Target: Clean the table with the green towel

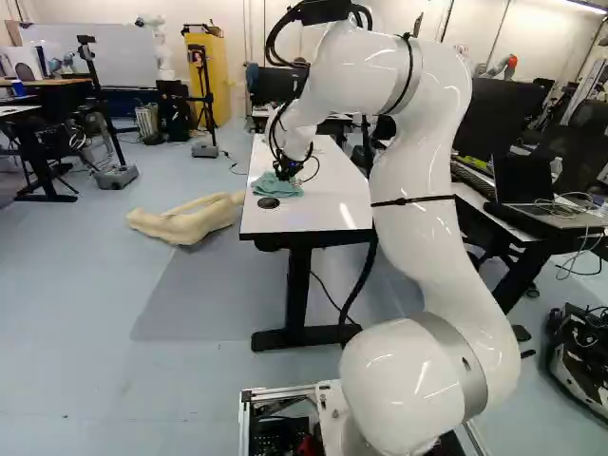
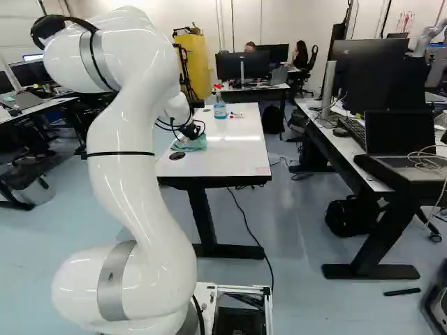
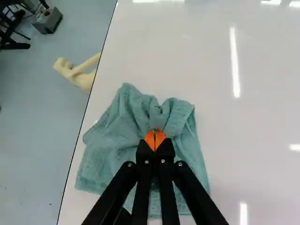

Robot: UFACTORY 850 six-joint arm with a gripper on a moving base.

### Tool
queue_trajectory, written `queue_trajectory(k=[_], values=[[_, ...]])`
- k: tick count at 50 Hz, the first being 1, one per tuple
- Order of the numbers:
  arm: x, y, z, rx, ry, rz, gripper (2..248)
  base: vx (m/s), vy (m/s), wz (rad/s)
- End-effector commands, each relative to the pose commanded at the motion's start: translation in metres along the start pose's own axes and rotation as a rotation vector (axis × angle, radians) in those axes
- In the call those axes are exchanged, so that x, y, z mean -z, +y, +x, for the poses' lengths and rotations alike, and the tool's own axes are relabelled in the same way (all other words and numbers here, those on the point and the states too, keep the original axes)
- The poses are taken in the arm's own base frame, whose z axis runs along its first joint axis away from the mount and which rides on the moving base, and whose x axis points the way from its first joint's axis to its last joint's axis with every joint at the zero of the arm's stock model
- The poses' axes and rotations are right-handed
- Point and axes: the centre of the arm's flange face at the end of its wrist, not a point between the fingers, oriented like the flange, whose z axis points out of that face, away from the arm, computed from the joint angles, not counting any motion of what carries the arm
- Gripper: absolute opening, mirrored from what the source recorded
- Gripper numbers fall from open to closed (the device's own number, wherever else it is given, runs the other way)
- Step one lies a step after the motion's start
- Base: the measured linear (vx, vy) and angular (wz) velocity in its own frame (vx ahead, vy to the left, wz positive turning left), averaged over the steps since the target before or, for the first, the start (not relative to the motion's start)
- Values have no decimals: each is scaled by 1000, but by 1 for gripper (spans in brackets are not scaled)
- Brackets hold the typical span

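Fingers: together, clamped on a bunched fold of green towel, presumably so it drags without slipping.
Table: towel lies at its 7 o'clock (12 = away from base), loose cloth likely widening each wipe.
Spray bottle: table's 12 o'clock.

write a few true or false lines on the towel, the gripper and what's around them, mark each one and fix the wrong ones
1. The green towel lies on the white table. True.
2. The gripper holds its fingers wide apart. False: its fingertips are closed on bunched towel.
3. The spray bottle lies on its side. False: it stands upright on the table.
4. The beige dummy lies on the floor. True.
5. The black disc sits on top of the towel. False: it is on the table beside it.
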Motion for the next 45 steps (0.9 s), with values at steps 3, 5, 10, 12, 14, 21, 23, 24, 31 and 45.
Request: queue_trajectory(k=[3,5,10,12,14,21,23,24,31,45], values=[[3,-3,-3,4,-4,3,21,0,0,0],[4,-6,-5,7,-6,5,21,0,0,0],[8,-13,-10,16,-12,11,21,0,0,0],[9,-16,-12,20,-14,14,21,0,0,0],[10,-19,-13,24,-15,17,21,0,0,0],[10,-31,-15,39,-16,28,21,0,0,0],[10,-34,-15,43,-16,31,21,0,0,0],[9,-36,-15,45,-16,33,21,0,0,0],[8,-48,-15,60,-15,44,21,0,0,0],[1,-73,-11,87,-7,66,21,0,0,0]])
